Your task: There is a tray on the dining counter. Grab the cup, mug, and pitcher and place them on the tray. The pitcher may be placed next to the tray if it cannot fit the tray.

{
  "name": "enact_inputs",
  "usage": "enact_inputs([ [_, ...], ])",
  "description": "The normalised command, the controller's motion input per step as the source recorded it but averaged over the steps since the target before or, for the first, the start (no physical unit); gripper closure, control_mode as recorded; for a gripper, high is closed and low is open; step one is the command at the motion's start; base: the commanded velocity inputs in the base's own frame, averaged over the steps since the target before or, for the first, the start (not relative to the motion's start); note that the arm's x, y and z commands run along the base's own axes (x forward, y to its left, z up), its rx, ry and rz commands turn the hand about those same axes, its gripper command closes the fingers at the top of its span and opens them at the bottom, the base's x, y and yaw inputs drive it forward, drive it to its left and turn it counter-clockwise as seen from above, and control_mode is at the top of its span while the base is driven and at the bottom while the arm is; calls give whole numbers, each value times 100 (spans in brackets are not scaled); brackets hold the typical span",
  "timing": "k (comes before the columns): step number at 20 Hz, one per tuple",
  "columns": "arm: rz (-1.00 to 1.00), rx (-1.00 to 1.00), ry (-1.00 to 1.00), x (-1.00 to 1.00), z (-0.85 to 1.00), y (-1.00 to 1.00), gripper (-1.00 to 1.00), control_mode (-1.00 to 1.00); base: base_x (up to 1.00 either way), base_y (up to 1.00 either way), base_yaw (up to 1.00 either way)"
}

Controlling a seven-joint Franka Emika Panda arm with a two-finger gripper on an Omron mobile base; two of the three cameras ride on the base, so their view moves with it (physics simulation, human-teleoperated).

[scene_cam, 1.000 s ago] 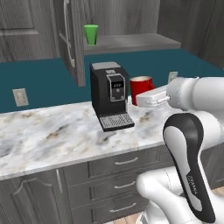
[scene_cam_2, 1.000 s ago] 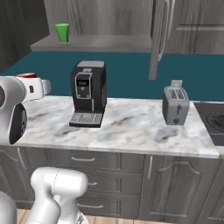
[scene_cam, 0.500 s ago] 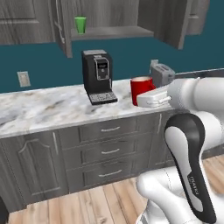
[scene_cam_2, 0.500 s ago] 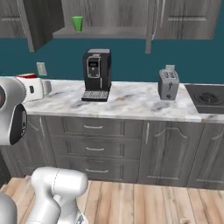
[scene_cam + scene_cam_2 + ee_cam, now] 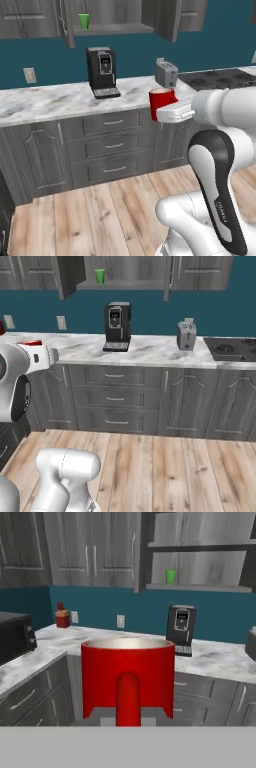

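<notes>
Left base view: red mug (image 5: 161, 102) carried upright at the end of the arm, jaws clamped on it, held in the air in front of the marbled worktop (image 5: 55, 100). Green cup (image 5: 84, 21) on open cupboard shelf above coffee machine (image 5: 102, 72).

Right base view: cup (image 5: 100, 276) on shelf; toaster (image 5: 186, 335) on worktop.

Hand view: mug (image 5: 128, 682) close, handle toward camera.

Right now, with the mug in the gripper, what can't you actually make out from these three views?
- Gripper fingertips: hand view, cut off by the bottom edge behind the mug.
- Mug in the right base view: a red sliver, the rest hidden by the arm.
- Cup on the open cabinet shelf: too small to see inside.
- Coffee machine display: too small to read.
- Small red-topped item by the wall: too small to identify.
</notes>
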Motion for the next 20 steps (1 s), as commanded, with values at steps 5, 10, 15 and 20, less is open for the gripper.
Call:
enact_inputs([
  [5, 0, 0, 0, 0, 0, 0, 100, 100, -100, 20, 0],
  [10, 0, 0, 0, 0, 0, 0, 100, 100, -100, 42, 0],
  [15, 0, 0, 0, 0, 0, 0, 100, 100, -100, 8, 0],
  [20, 0, 0, 0, 0, 0, 0, 100, 100, -100, -3, 0],
])
